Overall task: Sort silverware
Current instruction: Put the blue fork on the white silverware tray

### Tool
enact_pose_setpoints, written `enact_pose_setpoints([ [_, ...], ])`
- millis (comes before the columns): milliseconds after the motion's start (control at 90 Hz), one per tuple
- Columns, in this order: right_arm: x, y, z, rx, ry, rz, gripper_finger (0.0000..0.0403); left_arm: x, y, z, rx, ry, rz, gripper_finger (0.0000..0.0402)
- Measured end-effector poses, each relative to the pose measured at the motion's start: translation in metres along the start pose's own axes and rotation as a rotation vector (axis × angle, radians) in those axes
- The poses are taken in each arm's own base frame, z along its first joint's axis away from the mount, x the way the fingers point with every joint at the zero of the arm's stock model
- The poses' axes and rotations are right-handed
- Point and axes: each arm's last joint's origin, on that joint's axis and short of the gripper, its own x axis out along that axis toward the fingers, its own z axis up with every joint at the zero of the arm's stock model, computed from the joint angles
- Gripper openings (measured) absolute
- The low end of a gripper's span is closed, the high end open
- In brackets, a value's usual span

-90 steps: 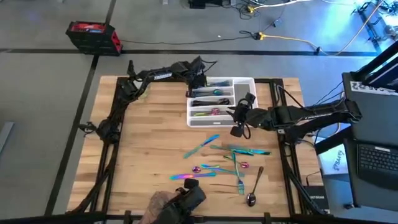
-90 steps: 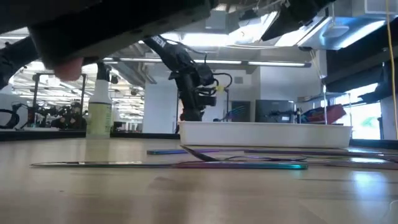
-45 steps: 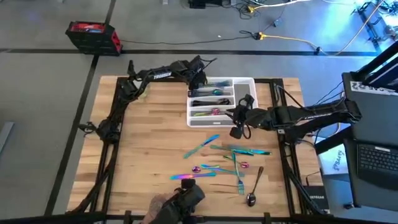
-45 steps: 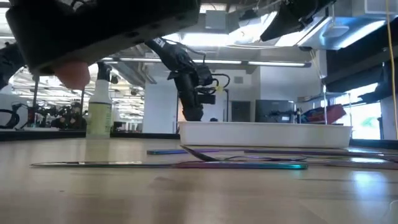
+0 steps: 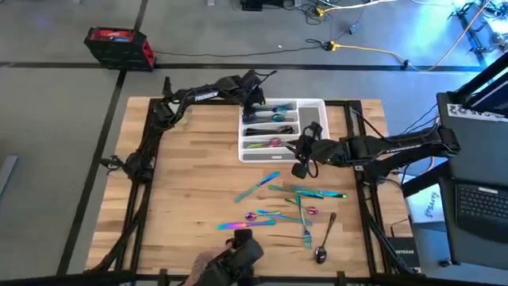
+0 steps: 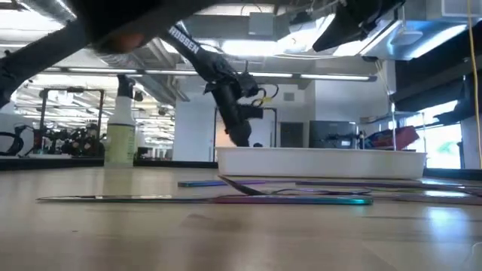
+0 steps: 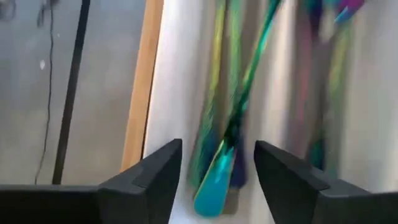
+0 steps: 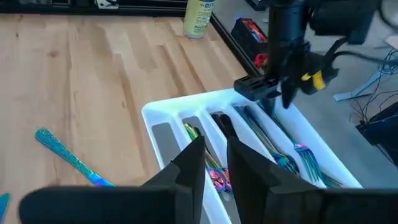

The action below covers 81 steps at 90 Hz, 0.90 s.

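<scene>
Two arms share my wooden table (image 5: 190,175), the biggest thing in view. Next down in size is the white tray (image 5: 316,105) at the far side of the table, with several pieces of silverware (image 5: 274,117) already lying along its compartments.

My left gripper (image 5: 255,102) hangs over the tray's farthest compartment at its left end; in the left wrist view its fingers (image 7: 152,177) stand apart with nothing pinched between them, and a teal-handled piece (image 7: 216,180) lies in the compartment just below the gap.

My right gripper (image 5: 302,152) hovers at the tray's near right corner. In the right wrist view its fingers (image 8: 190,163) sit nearly together, only a narrow slit between them, and I see nothing held.

Loose silverware (image 5: 287,205) lies scattered on the near half of the table, well apart from the tray, with a darker spoon (image 5: 324,246) nearest the front edge.

From the low view I also see a small spray bottle (image 6: 120,135) standing upright on the far left side of the table.
</scene>
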Motion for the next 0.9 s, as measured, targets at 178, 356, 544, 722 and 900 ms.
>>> enact_pose_setpoints([
  [178, 0.002, 0.001, -0.001, -0.001, 0.005, -0.001, 0.0051, -0.010, -0.013, 0.025, 0.187, -0.120, 0.057, 0.0190],
  [356, 0.002, 0.001, -0.001, 0.006, 0.006, -0.001, 0.0051, -0.009, -0.032, 0.046, 0.350, -0.194, 0.122, 0.0190],
  [544, 0.002, 0.001, -0.001, 0.028, 0.007, -0.001, 0.0051, -0.010, -0.046, 0.060, 0.416, -0.292, 0.118, 0.0190],
  [722, 0.002, 0.001, -0.001, 0.028, 0.013, 0.018, 0.0051, -0.004, -0.048, 0.060, 0.445, -0.301, 0.144, 0.0190],
  [900, 0.002, 0.001, -0.001, 0.029, 0.012, 0.021, 0.0051, -0.002, -0.039, 0.055, 0.385, -0.297, 0.158, 0.0190],
])
